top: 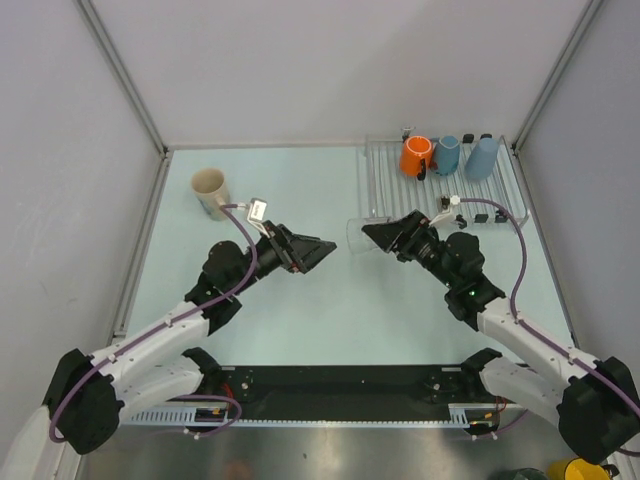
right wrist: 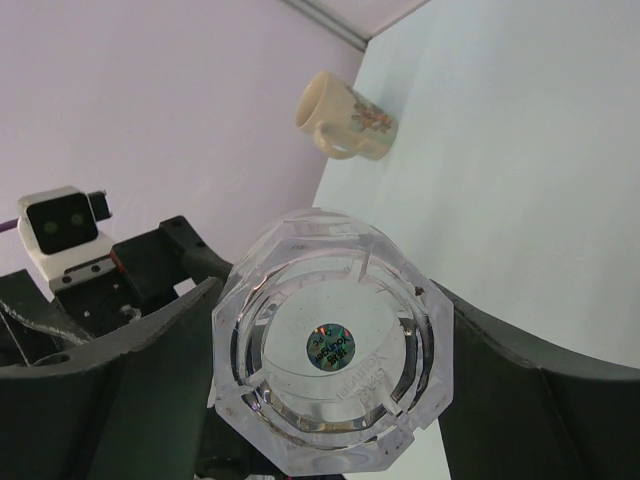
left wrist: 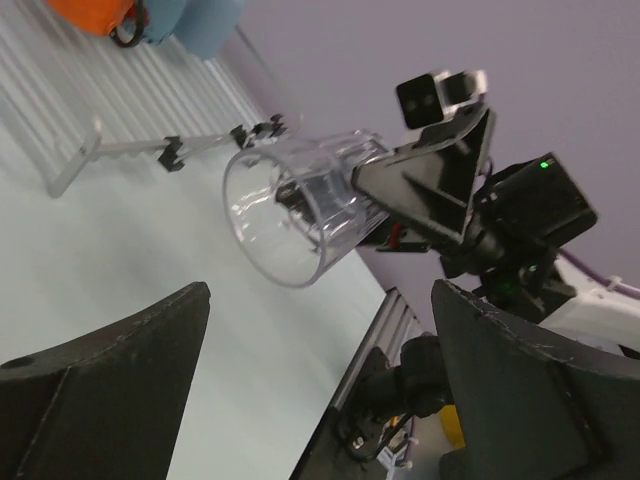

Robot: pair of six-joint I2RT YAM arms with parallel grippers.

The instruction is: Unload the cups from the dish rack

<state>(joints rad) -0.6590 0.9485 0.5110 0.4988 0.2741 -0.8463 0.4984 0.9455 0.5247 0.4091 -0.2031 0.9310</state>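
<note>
A clear faceted tumbler (top: 358,235), almost invisible from above at frame centre, lies sideways, pinched in the right pincer (top: 376,236), its mouth facing the spread, empty left pincer (top: 322,250). At upper right the see-through rod dish rack (top: 376,188) holds an orange mug (top: 416,155), a teal mug (top: 447,153) and a light-blue cup (top: 482,157). A beige mug (top: 209,189) stands on the table (top: 300,320) at upper left.

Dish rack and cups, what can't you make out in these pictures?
Dish rack, left wrist view: cut off by the top and left edges; orange mug is only a sliver.
Clear cup, top view: barely visible against the table; right hand covers its base.
Base sticker, right wrist view: print too small to read.
</note>
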